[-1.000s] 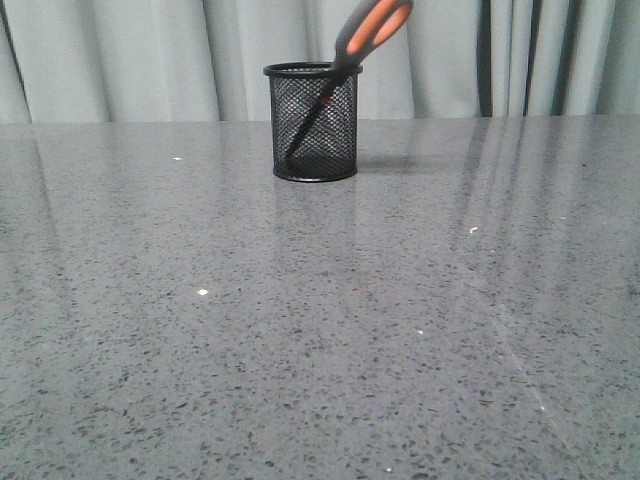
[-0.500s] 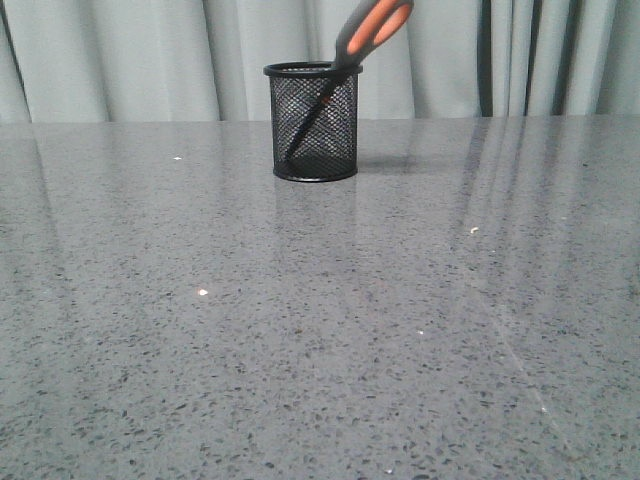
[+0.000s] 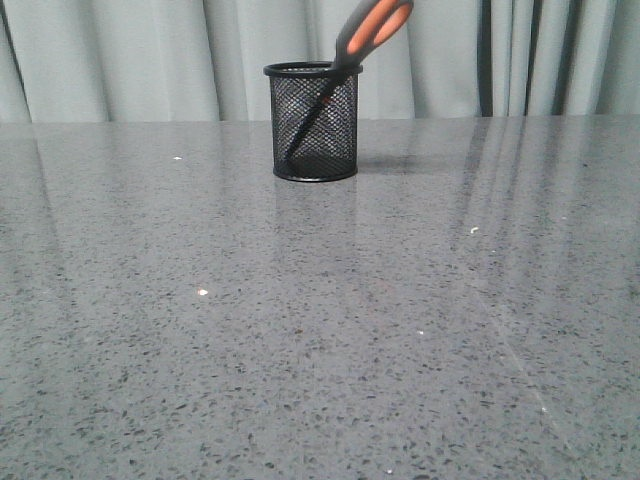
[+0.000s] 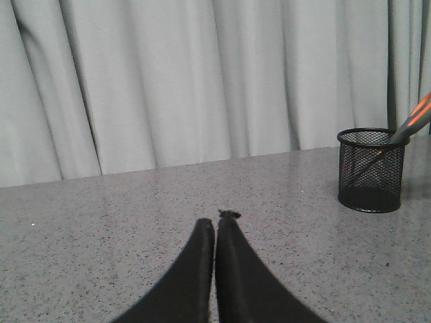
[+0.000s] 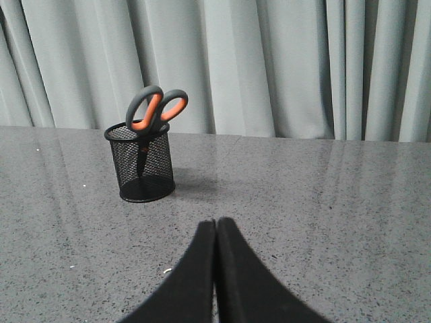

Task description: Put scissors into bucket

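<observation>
The bucket [image 3: 313,122], a small black wire-mesh cup, stands upright at the far middle of the table. The scissors [image 3: 367,30] stand in it blades down, leaning right, with the grey and orange handles above the rim. Both also show in the right wrist view, the bucket [image 5: 141,163] and the scissors [image 5: 155,108], and in the left wrist view, the bucket [image 4: 371,169] and a handle [image 4: 417,119] at the picture's edge. My left gripper [image 4: 215,222] is shut and empty, low over the table, well away from the bucket. My right gripper [image 5: 215,221] is shut and empty, also apart from it.
The speckled grey table [image 3: 320,320] runs back to a pale grey curtain [image 3: 150,55] behind its far edge. Neither arm shows in the front view.
</observation>
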Available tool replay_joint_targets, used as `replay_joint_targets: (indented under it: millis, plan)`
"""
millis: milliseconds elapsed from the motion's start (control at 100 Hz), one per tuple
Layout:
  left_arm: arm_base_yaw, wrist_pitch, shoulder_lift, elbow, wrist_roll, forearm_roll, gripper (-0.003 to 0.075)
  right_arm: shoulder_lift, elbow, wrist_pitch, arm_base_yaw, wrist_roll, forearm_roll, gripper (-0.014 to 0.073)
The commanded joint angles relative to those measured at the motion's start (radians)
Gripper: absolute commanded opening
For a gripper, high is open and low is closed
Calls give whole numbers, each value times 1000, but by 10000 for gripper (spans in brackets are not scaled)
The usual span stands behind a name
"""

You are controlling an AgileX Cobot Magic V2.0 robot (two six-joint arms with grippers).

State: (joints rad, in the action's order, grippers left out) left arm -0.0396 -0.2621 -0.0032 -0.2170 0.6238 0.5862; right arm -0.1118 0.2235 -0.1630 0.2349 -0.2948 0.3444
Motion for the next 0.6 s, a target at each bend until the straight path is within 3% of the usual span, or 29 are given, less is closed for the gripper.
replay_joint_targets:
  millis: [0, 80, 190, 280, 440, 590]
  plan:
    - [1, 87, -22, -25, -9, -1, -20, -7, 25, 86, -5, 0, 2, -66]
    - [3, 139, -20, -3, -72, -74, -20, -7, 25, 86, -5, 0, 2, -66]
    - [36, 240, -20, 76, -385, -331, -20, -7, 25, 86, -5, 0, 2, -66]
    - [70, 285, -26, 160, -541, -441, -20, -7, 25, 86, -5, 0, 2, -66]
    - [69, 305, -26, 259, -657, -564, -20, -7, 25, 86, -5, 0, 2, -66]
    - [39, 201, -26, 259, -659, -577, -20, -7, 25, 86, -5, 0, 2, -66]
